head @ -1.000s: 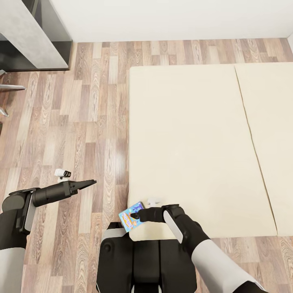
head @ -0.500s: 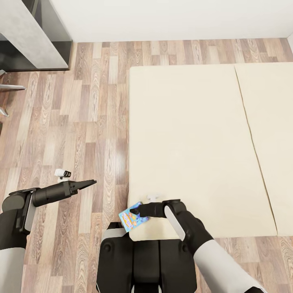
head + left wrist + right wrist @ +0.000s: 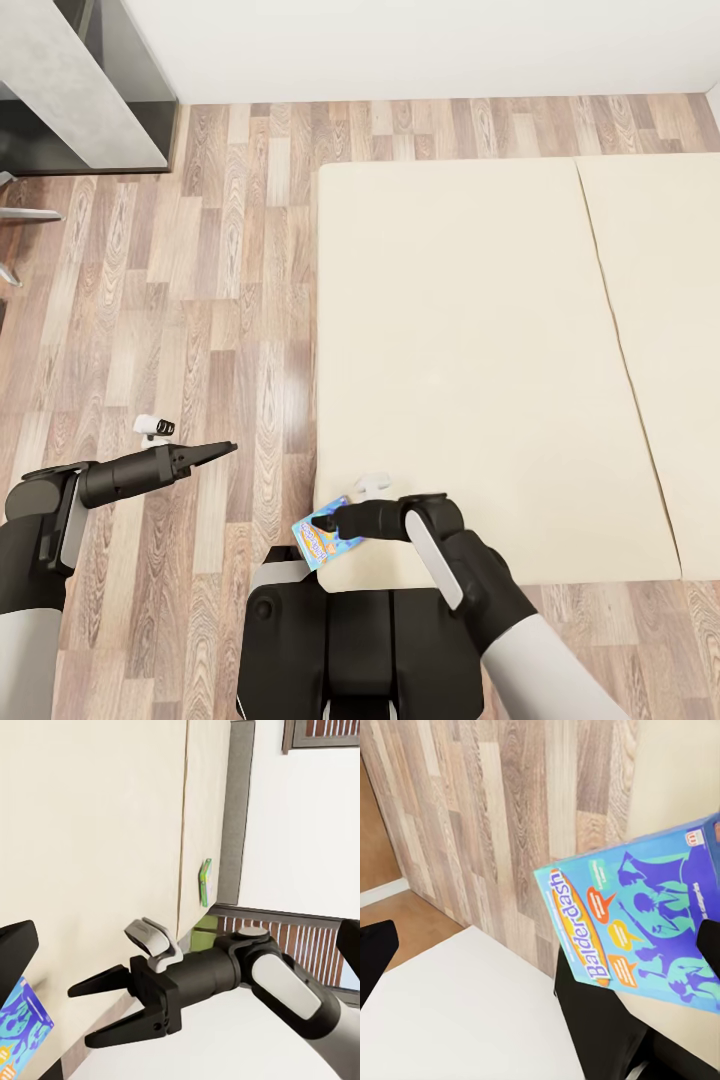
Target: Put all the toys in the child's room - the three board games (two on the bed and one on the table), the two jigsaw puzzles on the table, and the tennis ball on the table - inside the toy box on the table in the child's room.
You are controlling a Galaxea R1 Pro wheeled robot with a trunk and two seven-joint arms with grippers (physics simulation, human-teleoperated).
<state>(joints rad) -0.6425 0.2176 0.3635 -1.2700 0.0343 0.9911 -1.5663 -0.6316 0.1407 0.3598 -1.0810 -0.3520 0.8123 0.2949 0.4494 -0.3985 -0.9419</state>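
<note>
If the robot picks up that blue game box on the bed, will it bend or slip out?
The blue game box looks like flat printed cardboard with straight edges, so it probably stays stiff. Its cover looks smooth and glossy, so it might slide a little in the right gripper. It overhangs the corner of the bed, so a push could tip it off.

Blue board game [image 3: 649, 919]: bright turquoise-blue face with purple silhouettes, orange speech bubbles and an orange banner lettered "Balderdash" in blue — it lies just at the right gripper [image 3: 330, 521].
Right gripper: black fingers, with a small white block above the wrist.
Left gripper [image 3: 222, 450]: black, on a black forearm with a white sleeve.
Bed [image 3: 470, 330]: plain cream-beige mattress on the far side of the right gripper — a grey frame shows in the left wrist view.
Green board game [image 3: 204, 881]: green edge, small against the grey frame.
Floor [image 3: 210, 300]: brown and grey wood planks.
Wall [image 3: 420, 45]: white.
</note>
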